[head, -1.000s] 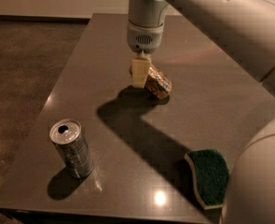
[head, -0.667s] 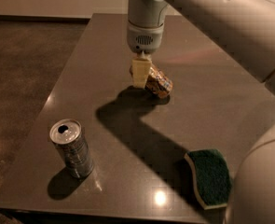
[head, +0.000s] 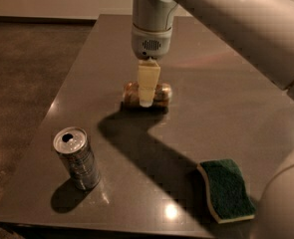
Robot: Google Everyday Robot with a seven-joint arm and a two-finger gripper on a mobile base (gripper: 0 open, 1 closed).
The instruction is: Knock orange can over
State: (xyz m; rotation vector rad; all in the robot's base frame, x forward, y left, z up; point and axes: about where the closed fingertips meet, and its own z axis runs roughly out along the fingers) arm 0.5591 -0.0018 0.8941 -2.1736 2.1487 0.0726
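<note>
while flat, orange can (head: 162, 93) behind pincer (head: 146, 100)

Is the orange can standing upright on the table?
No, the orange can lies on its side on the table, right behind the gripper.

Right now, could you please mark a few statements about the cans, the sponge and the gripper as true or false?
1. The orange can lies on its side. True.
2. The silver can is tipped over. False: it stands upright near the table's front edge.
3. The gripper is down at the orange can, in front of its middle. True.
4. The sponge lies between the two cans. False: it lies apart from both, toward the front corner at the picture's right.
5. The gripper holds the silver can. False: the silver can stands alone, well away from the gripper.
</note>
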